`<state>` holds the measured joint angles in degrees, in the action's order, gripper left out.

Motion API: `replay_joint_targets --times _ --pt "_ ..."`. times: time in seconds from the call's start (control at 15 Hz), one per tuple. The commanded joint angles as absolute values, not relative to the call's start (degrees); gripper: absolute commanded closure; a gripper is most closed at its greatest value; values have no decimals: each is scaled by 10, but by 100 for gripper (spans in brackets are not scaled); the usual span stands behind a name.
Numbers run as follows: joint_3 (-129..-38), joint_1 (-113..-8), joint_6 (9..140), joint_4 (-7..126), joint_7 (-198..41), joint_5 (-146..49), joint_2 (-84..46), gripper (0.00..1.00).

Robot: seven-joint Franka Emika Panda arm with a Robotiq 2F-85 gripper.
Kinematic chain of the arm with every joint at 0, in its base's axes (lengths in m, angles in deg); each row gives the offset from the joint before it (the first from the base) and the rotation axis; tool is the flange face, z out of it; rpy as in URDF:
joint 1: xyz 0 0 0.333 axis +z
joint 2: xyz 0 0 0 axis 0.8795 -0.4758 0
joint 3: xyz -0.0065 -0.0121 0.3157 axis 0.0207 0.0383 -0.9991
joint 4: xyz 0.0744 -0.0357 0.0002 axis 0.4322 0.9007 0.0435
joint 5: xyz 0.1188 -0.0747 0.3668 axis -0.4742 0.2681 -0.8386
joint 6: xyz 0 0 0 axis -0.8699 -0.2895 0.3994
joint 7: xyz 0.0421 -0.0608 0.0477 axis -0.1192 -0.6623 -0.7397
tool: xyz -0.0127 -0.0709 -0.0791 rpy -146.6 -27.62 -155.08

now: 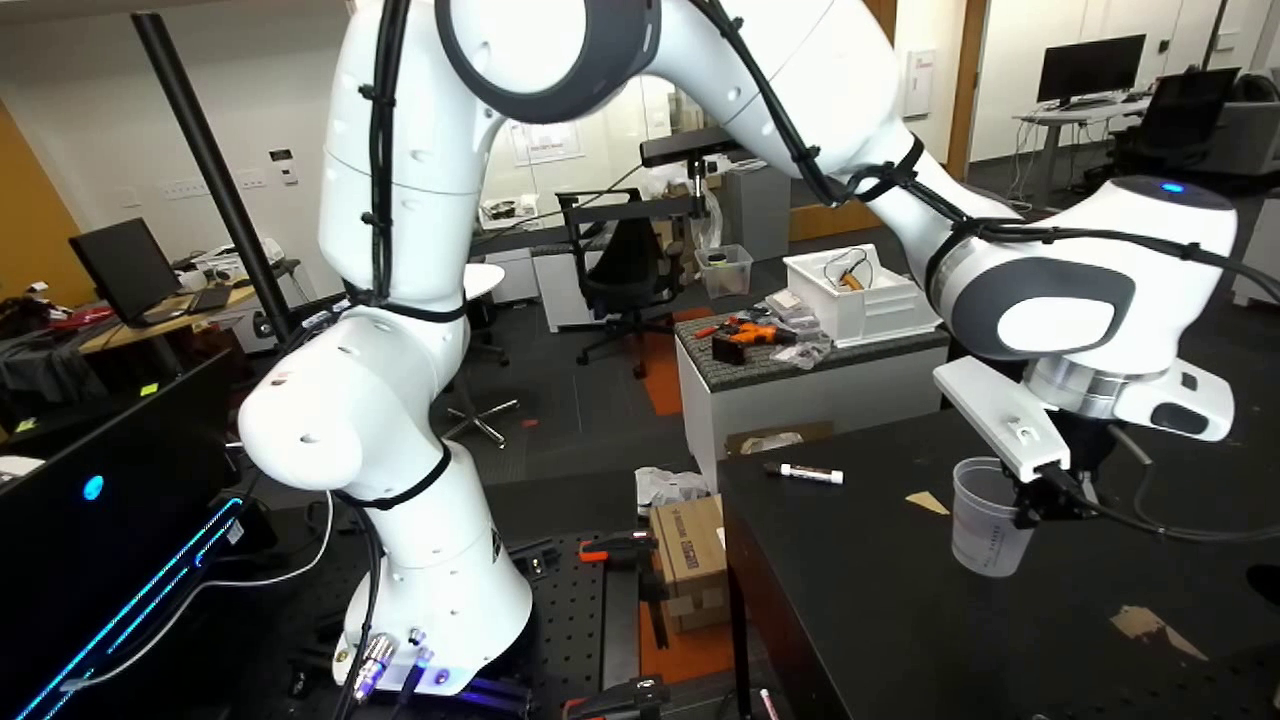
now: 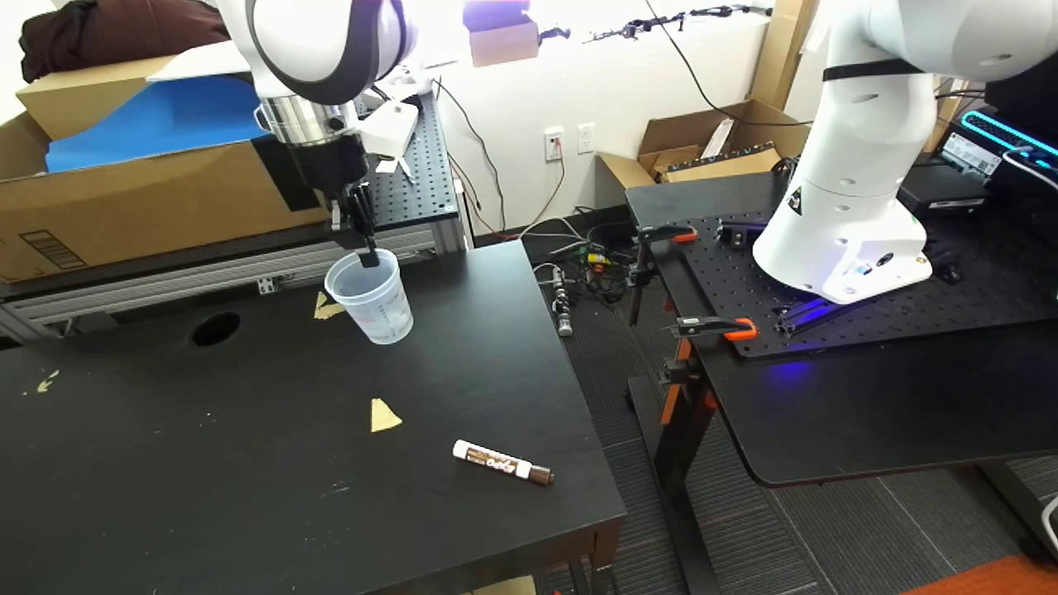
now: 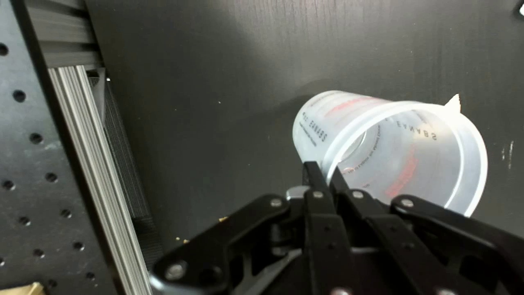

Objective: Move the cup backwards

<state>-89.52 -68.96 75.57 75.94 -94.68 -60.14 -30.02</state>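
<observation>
The cup (image 1: 988, 525) is small, translucent and tapered, with a wide rim. It is at the dark table (image 2: 248, 463) and also shows in an exterior view (image 2: 378, 307), where its open top faces up. In the wrist view the cup (image 3: 409, 164) shows printed text and red marks. My gripper (image 3: 325, 174) is shut on the cup's rim and wall, one finger inside and one outside. The gripper comes down from above in both exterior views (image 1: 1030, 508) (image 2: 360, 248). The cup looks slightly tilted; I cannot tell whether its base touches the table.
A marker (image 2: 502, 463) lies near the table's corner. Tape scraps (image 2: 383, 416) stick to the tabletop. A round hole (image 2: 216, 329) is in the table near its back edge. A large cardboard box (image 2: 165, 215) and a perforated metal bench (image 3: 41, 155) stand beside the table.
</observation>
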Motion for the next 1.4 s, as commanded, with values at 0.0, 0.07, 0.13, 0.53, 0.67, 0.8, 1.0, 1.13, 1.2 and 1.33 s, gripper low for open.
replay_joint_targets --times 0.0,0.07,0.13,0.53,0.67,0.8,1.0,1.13,1.2,1.33 --pt "-894 -688 759 762 -930 -614 -299 70" --pt "-894 -687 758 761 -927 -615 -300 69" --pt "-894 -687 758 760 -924 -615 -300 64" --pt "-895 -689 755 760 -924 -623 -297 18" --pt "-895 -688 755 768 -923 -625 -288 3" --pt "-894 -685 755 777 -922 -625 -278 0" --pt "-894 -679 759 792 -920 -620 -259 0" --pt "-894 -675 761 804 -920 -617 -242 0" --pt "-894 -671 762 812 -920 -614 -231 0" --pt "-894 -663 762 827 -919 -607 -212 0"
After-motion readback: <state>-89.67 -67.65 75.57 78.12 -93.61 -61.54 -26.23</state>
